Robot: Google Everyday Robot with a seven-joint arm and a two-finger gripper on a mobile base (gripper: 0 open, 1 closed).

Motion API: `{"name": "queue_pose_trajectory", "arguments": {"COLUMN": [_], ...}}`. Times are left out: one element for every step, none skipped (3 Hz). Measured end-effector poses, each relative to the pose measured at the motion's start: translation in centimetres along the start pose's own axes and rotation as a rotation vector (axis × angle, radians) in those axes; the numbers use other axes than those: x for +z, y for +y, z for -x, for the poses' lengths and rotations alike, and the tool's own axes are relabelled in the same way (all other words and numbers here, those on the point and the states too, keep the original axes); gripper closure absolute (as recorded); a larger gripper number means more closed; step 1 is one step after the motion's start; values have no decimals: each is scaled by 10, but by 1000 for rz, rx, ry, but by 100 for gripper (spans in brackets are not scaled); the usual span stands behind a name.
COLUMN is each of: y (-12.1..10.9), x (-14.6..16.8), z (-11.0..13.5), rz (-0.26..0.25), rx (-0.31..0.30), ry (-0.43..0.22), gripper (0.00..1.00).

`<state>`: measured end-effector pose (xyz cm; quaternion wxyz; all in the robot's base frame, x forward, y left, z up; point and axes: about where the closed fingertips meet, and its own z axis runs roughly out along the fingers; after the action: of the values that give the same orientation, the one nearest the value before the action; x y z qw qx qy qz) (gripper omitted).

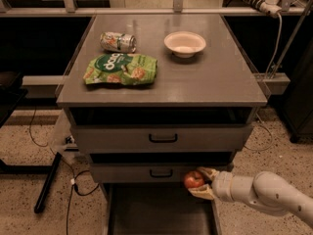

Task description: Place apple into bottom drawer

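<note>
Apple (193,180) is pinched between the two tan fingers (207,172) of the gripper (196,182), with one finger seen above the fruit and one below it. The gripper is positioned low at the cabinet front, right of centre, carried on a white arm (266,194) that enters from the lower right edge. The apple is held in the air, seen against the right part of the middle drawer front (146,173) and just above the rear right of the bottom drawer (156,212). The bottom drawer is pulled out; a flat dark grey floor with low side walls is seen, and nothing is seen lying in it. The apple is not resting on the drawer floor. The two upper drawers are shut; the top drawer (117,139) and the middle one each carry a black handle. On the grey cabinet top (210,80), a green chip bag (121,68) is laid flat at front left, a can (118,41) is lying on its side just behind it, and a white bowl (185,43) is set upright at rear centre-right, well apart from the bag. Black cables (73,185) are trailed on the speckled floor to the left of the cabinet. A power strip (254,0) is seen at top right.
</note>
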<state>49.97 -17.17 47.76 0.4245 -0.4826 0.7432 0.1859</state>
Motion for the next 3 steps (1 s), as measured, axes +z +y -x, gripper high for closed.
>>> {"name": "queue_pose_trajectory", "arguments": {"y": [3,14,26], "x": [27,60,83], "z": [-38,-84,-124], "rz": [-18,-4,39], "rx": [-19,-61,-97], "ry": [-24,-42,-25], "gripper": [100,100,100]}}
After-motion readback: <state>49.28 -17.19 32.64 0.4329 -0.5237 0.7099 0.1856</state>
